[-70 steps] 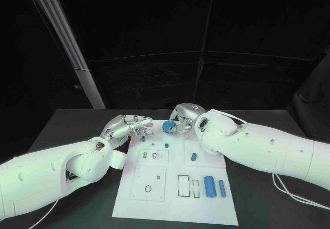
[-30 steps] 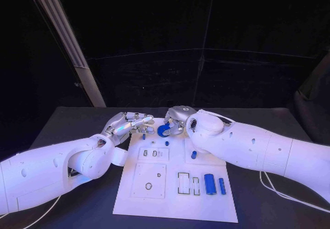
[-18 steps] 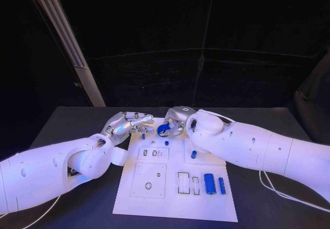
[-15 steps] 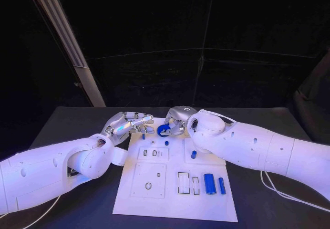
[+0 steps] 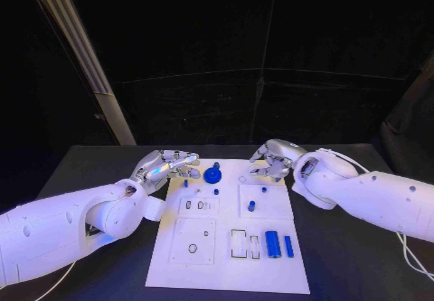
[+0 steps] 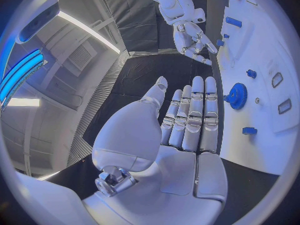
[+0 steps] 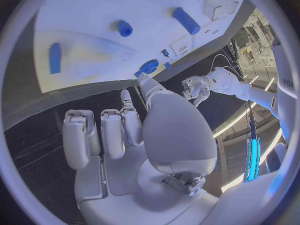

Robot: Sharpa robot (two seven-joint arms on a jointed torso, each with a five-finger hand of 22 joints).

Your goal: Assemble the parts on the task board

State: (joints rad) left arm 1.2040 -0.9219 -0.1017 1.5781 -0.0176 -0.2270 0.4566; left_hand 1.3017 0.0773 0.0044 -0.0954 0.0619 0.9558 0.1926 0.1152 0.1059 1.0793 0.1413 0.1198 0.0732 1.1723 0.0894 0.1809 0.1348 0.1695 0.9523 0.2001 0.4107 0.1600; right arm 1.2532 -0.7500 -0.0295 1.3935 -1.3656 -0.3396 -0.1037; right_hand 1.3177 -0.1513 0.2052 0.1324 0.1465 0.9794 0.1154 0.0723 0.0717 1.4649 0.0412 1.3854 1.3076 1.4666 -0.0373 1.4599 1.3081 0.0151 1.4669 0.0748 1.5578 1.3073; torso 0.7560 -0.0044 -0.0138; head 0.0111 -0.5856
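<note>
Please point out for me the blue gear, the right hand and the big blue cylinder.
blue gear (image 5: 212, 175), head view, centre of its face.
right hand (image 5: 273, 159), head view, middle of the hand.
big blue cylinder (image 5: 272, 243), head view, mid-length of its body.

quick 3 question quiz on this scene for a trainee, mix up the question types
1. True or false: the right robot hand holds the blue gear.
2. Where does the gear stand?
A. on the task board, near its far edge
B. on the black table, off the board
C. in the left robot hand
3. Fill in: the largest blue cylinder lies on the board's ____ edge side, near or far from the robot?

Key
1. False; the gear sits on the board and the hand is apart from it, holding nothing.
2. A
3. near
</note>
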